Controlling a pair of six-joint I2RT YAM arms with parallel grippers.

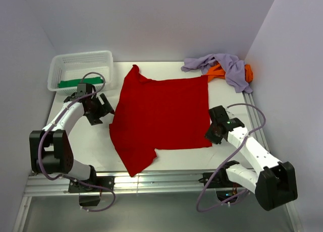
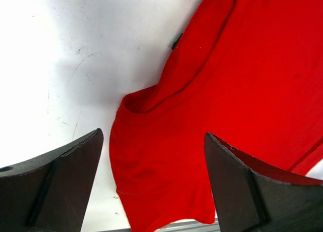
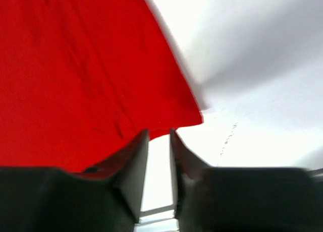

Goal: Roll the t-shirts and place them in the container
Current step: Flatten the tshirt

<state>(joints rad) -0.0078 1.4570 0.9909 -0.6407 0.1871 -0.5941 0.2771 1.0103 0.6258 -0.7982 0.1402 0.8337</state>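
Jaws of left gripper point(image 2: 152, 135) gape over left edge of red shirt point(image 1: 161, 116), spread mid-table, holding nothing; right gripper point(image 3: 159, 133) barely parted, empty, at its near-right corner. Basket point(image 1: 81, 65), far left, holds green shirt point(image 1: 73, 82).

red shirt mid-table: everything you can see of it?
The red t-shirt is plain, bright red soft cloth, spread almost flat on the white table. Both short sleeves lie on its left side, one pointing far, one near; the straight hem is on the right. Light wrinkles, a fold by one sleeve. The left claw hangs open at its left edge; the right claw, jaws narrowly apart and empty, sits at its near right corner.
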